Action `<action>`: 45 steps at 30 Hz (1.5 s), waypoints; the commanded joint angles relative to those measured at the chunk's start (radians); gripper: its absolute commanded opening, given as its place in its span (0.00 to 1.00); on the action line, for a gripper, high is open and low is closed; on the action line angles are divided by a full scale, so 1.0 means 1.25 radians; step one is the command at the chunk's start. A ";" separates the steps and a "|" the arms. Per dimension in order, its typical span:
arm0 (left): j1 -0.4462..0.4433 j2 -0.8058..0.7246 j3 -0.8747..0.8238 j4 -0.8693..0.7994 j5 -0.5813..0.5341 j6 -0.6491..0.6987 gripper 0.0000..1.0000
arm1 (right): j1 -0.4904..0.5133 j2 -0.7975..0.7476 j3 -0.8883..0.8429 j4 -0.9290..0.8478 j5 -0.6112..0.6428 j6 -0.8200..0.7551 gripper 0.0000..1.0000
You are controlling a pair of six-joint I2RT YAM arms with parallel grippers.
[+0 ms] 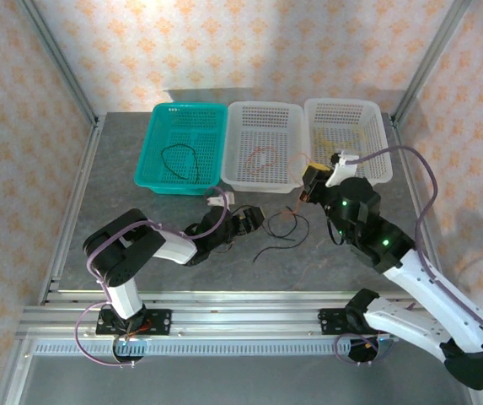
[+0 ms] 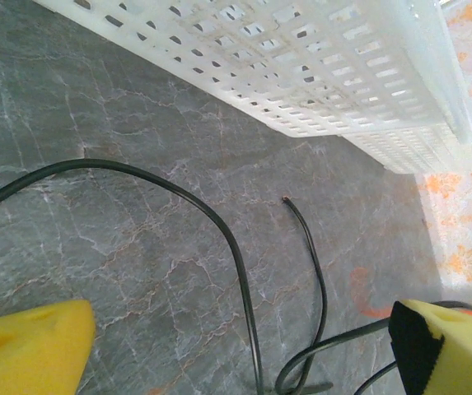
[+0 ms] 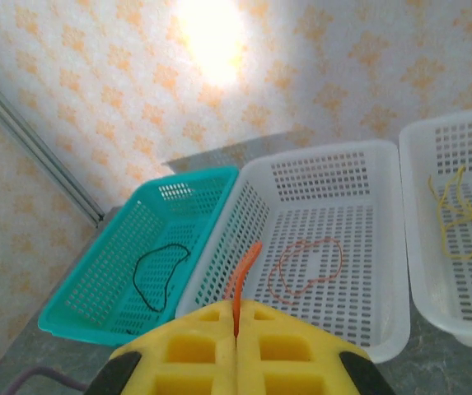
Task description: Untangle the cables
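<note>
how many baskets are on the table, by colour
teal: 1, the teal basket
white: 2, the middle white basket and the right white basket
total: 3

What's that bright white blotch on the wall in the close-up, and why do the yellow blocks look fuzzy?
Right wrist view: probably lamp glare bleaching the wallpaper; the right gripper, shut on the orange-red cable, is too near the lens to focus. Left wrist view: the open left gripper blurs likewise, while the black cable and table are sharp. Top external view: even light.
</note>
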State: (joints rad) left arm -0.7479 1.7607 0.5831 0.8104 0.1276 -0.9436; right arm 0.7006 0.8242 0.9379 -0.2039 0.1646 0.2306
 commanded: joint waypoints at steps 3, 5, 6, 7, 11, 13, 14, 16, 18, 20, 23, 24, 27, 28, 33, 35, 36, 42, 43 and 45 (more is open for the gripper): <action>0.004 0.003 -0.041 -0.014 -0.034 -0.015 0.95 | 0.004 -0.034 0.075 -0.051 0.048 -0.041 0.00; 0.004 -0.004 -0.052 -0.018 -0.040 -0.018 0.95 | 0.004 -0.042 0.095 -0.061 0.064 -0.049 0.00; 0.006 -0.009 -0.059 -0.020 -0.042 -0.021 0.95 | 0.004 -0.049 0.103 -0.064 0.071 -0.053 0.00; 0.007 -0.015 -0.064 -0.022 -0.045 -0.023 0.95 | 0.004 -0.054 0.109 -0.066 0.076 -0.057 0.00; 0.010 -0.051 -0.097 -0.033 -0.058 -0.030 0.95 | 0.004 -0.059 0.132 -0.085 0.101 -0.061 0.00; 0.011 -0.077 -0.118 -0.044 -0.063 -0.030 0.95 | 0.004 -0.055 0.133 -0.085 0.110 -0.056 0.00; 0.010 -0.092 -0.126 -0.051 -0.066 -0.029 0.95 | 0.004 -0.050 0.133 -0.086 0.115 -0.054 0.00; 0.010 -0.129 -0.141 -0.070 -0.072 -0.022 0.95 | 0.004 -0.038 0.134 -0.089 0.123 -0.047 0.00; 0.011 -0.174 -0.149 -0.101 -0.078 -0.010 0.95 | 0.004 -0.020 0.137 -0.086 0.123 -0.038 0.00; 0.011 -0.223 -0.149 -0.131 -0.081 0.010 0.95 | 0.004 0.008 0.146 -0.087 0.123 -0.030 0.00; 0.010 -0.309 -0.142 -0.176 -0.093 0.044 0.95 | 0.004 0.067 0.167 -0.083 0.129 -0.014 0.00; 0.010 -0.338 -0.136 -0.200 -0.100 0.055 0.95 | 0.004 0.090 0.177 -0.078 0.130 -0.011 0.00; 0.018 -0.416 -0.100 -0.295 -0.120 0.101 0.95 | 0.004 0.135 0.180 -0.022 0.133 -0.012 0.00; 0.019 -0.436 -0.088 -0.323 -0.129 0.116 0.95 | 0.003 0.151 0.181 -0.003 0.138 -0.014 0.00; 0.057 -0.527 -0.049 -0.414 -0.139 0.169 0.95 | -0.025 0.271 0.234 0.041 0.134 0.004 0.00; 0.080 -0.544 -0.043 -0.431 -0.136 0.183 0.96 | -0.047 0.325 0.254 0.056 0.112 0.021 0.00; 0.093 -0.548 -0.039 -0.439 -0.132 0.190 0.95 | -0.061 0.350 0.268 0.061 0.104 0.028 0.00; 0.156 -0.541 -0.017 -0.467 -0.119 0.223 0.96 | -0.129 0.498 0.328 0.107 0.042 0.025 0.00; 0.165 -0.535 -0.013 -0.467 -0.111 0.226 0.95 | -0.139 0.520 0.333 0.117 0.028 0.021 0.00; 0.175 -0.518 -0.005 -0.478 -0.103 0.235 0.96 | -0.163 0.574 0.344 0.137 -0.014 0.017 0.00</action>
State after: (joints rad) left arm -0.5465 1.0935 0.5354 0.2588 -0.0120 -0.6960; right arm 0.5255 1.4857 1.3315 -0.0906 0.2184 0.2504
